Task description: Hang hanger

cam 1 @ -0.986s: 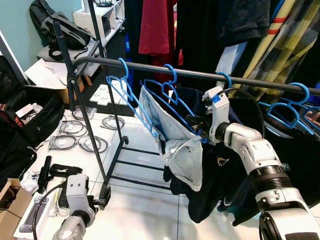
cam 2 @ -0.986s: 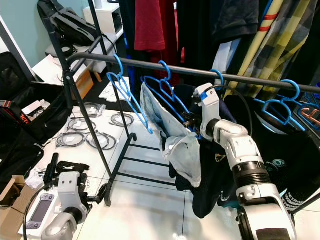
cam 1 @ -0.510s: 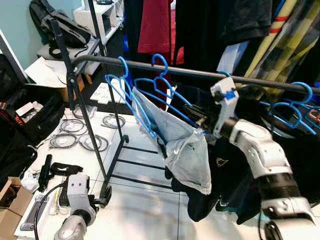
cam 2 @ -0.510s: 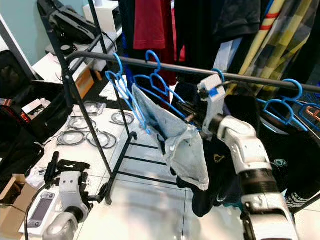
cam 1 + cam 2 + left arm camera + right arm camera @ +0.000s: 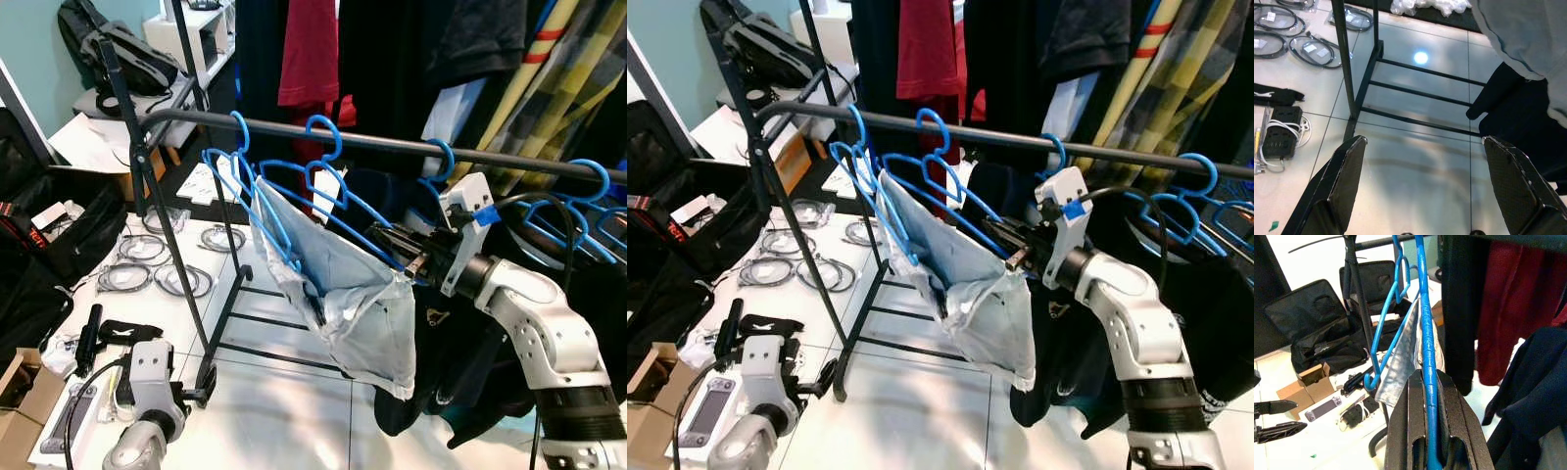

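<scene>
I see a bright blue hanger [image 5: 338, 201] carrying a pale grey-blue garment [image 5: 358, 304] on a black rail [image 5: 392, 145]. Right gripper [image 5: 409, 260] has black fingers, silver arm, blue tag. Red shirt [image 5: 312, 49] hangs behind, plus a yellow-and-grey striped garment [image 5: 558, 69] near the rail's right end. White floor tiles [image 5: 265, 401], black cable coils [image 5: 147, 264], teal wall [image 5: 39, 39].

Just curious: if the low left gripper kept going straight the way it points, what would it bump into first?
Probably the tiled floor: the open left gripper points down at bare tile, with the rack's foot bars slightly further ahead; depth is hard to judge.
</scene>
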Available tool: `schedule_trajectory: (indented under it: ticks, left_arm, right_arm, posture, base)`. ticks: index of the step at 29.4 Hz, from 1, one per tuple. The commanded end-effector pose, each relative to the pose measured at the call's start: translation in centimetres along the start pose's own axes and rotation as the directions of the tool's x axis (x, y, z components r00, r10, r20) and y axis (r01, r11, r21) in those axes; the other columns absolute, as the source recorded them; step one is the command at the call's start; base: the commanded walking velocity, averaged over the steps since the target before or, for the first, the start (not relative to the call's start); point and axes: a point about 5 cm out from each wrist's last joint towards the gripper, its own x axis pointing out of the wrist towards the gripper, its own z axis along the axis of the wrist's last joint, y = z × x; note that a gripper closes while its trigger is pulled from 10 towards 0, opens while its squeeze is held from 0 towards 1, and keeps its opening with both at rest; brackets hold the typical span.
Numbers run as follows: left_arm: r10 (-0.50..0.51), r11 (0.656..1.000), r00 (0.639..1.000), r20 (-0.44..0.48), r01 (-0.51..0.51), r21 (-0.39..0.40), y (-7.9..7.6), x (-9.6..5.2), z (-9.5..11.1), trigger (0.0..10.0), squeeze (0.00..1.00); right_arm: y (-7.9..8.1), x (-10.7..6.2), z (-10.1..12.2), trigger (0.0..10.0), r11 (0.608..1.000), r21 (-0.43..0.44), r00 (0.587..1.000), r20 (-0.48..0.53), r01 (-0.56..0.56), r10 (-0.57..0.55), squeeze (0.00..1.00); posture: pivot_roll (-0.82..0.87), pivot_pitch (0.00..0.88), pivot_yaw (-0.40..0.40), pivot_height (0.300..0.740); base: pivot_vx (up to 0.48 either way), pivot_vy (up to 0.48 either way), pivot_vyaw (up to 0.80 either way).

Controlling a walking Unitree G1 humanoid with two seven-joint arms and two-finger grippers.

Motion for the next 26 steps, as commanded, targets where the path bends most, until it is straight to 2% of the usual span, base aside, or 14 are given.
schedule_trajectory:
  ticks: [1,6,9,11,12,14,19,21,22,25,26]
  left_arm:
    - [0.012,1.000,0.999,-0.053,-0.011,0.019,0.6,-0.4,-0.8,10.0,0.00]
    - [-0.004,0.999,0.998,-0.066,0.007,0.051,1.4,-0.4,-0.5,10.0,0.00]
    - [-0.004,0.998,0.998,-0.060,0.007,0.055,1.7,-0.4,-0.2,10.0,0.00]
    - [-0.017,0.999,1.000,-0.024,0.018,0.051,1.9,-0.1,0.9,10.0,0.00]
    - [-0.017,0.999,1.000,-0.024,0.018,0.051,1.9,-0.1,0.9,10.0,0.00]
    - [-0.047,0.997,0.999,0.025,0.046,0.057,1.9,0.1,2.4,10.0,0.00]
    - [-0.108,0.993,0.989,0.099,0.102,0.059,1.7,0.3,5.0,10.0,0.00]
    - [-0.108,0.993,0.989,0.099,0.102,0.059,1.7,0.3,5.0,10.0,0.00]
    - [-0.125,0.991,0.984,0.127,0.119,0.054,1.8,0.5,6.1,10.0,0.00]
    - [-0.125,0.991,0.984,0.127,0.119,0.054,1.8,0.5,6.1,10.0,0.00]
    - [-0.150,0.988,0.976,0.160,0.143,0.055,1.7,0.8,7.4,10.0,0.00]
  right_arm:
    - [0.2,-0.4,0.6,0.0,1.000,-0.007,0.999,0.032,-0.011,0.011,0.00]
    - [0.3,-2.1,0.0,0.0,1.000,0.011,1.000,-0.003,-0.028,0.028,0.00]
    - [0.7,-2.3,0.0,0.0,0.998,0.015,0.998,-0.007,-0.059,0.059,0.00]
    - [1.5,-2.6,-0.3,0.0,0.992,0.023,0.992,-0.032,-0.122,0.122,0.00]
    - [1.5,-2.6,-0.3,0.0,0.992,0.023,0.992,-0.032,-0.122,0.122,0.00]
    - [1.9,-2.9,-0.6,0.0,0.987,0.030,0.985,-0.065,-0.159,0.160,0.00]
    - [1.9,-3.5,-0.4,0.0,0.984,0.027,0.982,-0.067,-0.175,0.176,0.00]
    - [1.9,-3.5,-0.4,0.0,0.984,0.027,0.982,-0.067,-0.175,0.176,0.00]
    - [1.9,-3.6,-0.2,0.0,0.984,0.030,0.982,-0.059,-0.178,0.179,0.00]
    - [1.9,-3.6,-0.2,0.0,0.984,0.030,0.982,-0.059,-0.178,0.179,0.00]
    - [1.9,-3.4,-0.1,0.0,0.983,0.034,0.982,-0.053,-0.180,0.182,0.00]
  posture:
    - [-0.08,0.105,0.020,0.740]
    - [-0.08,0.102,0.026,0.740]
    - [-0.08,0.099,0.025,0.740]
    - [-0.08,0.093,0.021,0.740]
    - [-0.08,0.093,0.021,0.740]
    - [-0.08,0.092,0.019,0.740]
    - [-0.08,0.090,0.016,0.740]
    - [-0.08,0.090,0.016,0.740]
    - [-0.08,0.089,0.013,0.740]
    - [-0.08,0.089,0.013,0.740]
    - [-0.08,0.092,0.011,0.740]
  base:
    - [-0.259,0.000,0.00]
    - [-0.356,0.000,0.00]
    - [-0.445,0.000,0.00]
    - [-0.480,0.000,0.00]
    - [-0.480,0.000,0.00]
    - [-0.480,0.000,0.00]
    - [-0.480,0.000,0.00]
    - [-0.480,0.000,0.00]
    - [-0.480,0.000,0.00]
    - [-0.480,0.000,0.00]
    - [-0.480,0.000,0.00]
